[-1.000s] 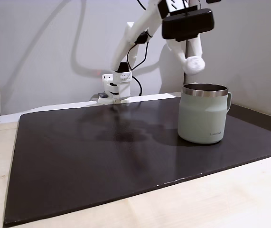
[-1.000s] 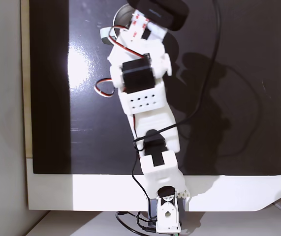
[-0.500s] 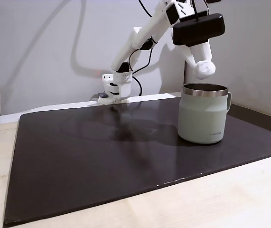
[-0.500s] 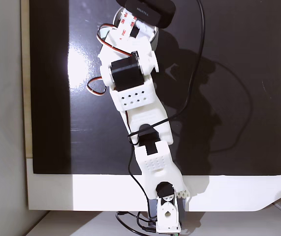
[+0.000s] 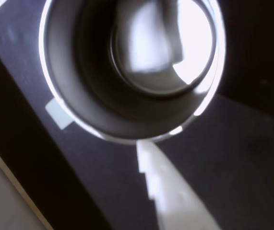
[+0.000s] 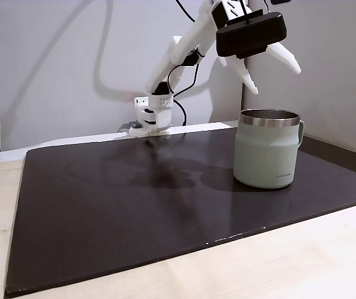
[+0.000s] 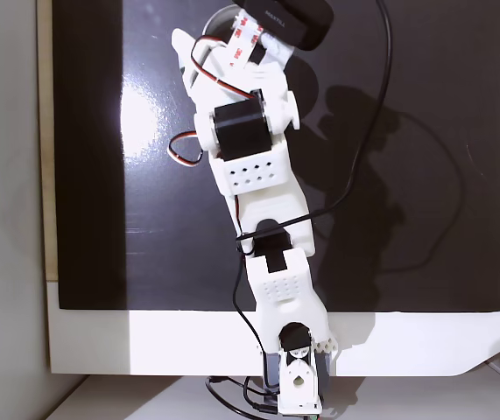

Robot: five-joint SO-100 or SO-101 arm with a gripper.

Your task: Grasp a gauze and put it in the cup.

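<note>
We see our gripper (image 6: 274, 73) with its fingers (image 6: 249, 80) spread wide and empty, hanging just above the cup (image 6: 267, 149). The wrist view looks straight down into the cup (image 5: 127, 72), below one finger (image 5: 168, 187). No gauze is visible between the fingers; we judge it dropped inside, the task nearly complete, though glare hides the cup's bottom.

Dark mat (image 6: 134, 212) before me, lying on a pale wood tabletop (image 6: 290, 268). Plain grey-white wall (image 6: 53, 68) behind, soft shadows across it. Glare patch on the mat.
</note>
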